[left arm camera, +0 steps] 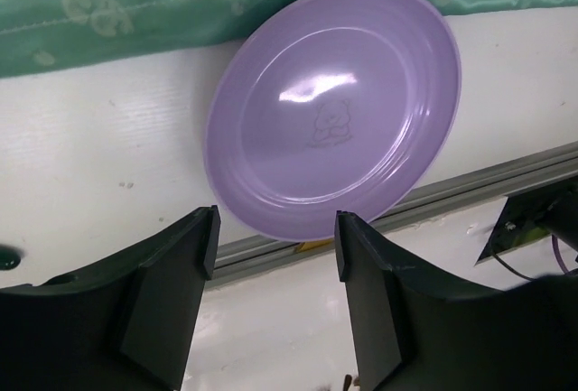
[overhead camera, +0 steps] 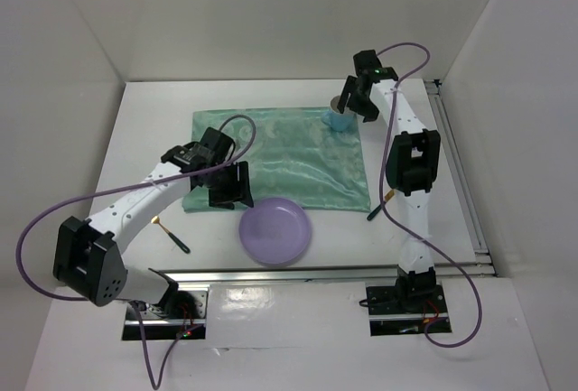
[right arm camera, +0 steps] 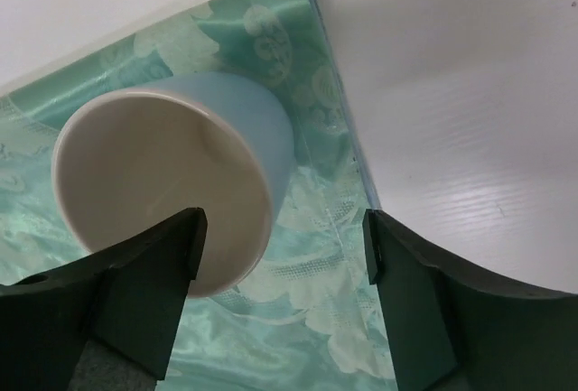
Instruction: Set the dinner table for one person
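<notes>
The white dinner table (overhead camera: pixel 153 129) carries a teal patterned cloth (overhead camera: pixel 280 156) at its middle. A purple plate (overhead camera: pixel 275 231) lies at the front centre, its far rim on the cloth's near edge. My left gripper (overhead camera: pixel 237 194) is open and empty over the cloth's near left part, just left of the plate. In the left wrist view the plate (left arm camera: pixel 334 111) lies beyond my open left gripper (left arm camera: pixel 275 228). A light blue cup (overhead camera: pixel 339 121) stands on the cloth's far right corner. My right gripper (overhead camera: pixel 348 102) hovers open over it. In the right wrist view the cup (right arm camera: pixel 163 183) sits by the left finger of my open right gripper (right arm camera: pixel 283 237), not held.
A utensil with a black handle and gold head (overhead camera: pixel 172 233) lies on the table left of the plate. A similar one (overhead camera: pixel 379 206) lies right of the cloth by the right arm. A metal rail (overhead camera: pixel 316 272) runs along the table's near edge.
</notes>
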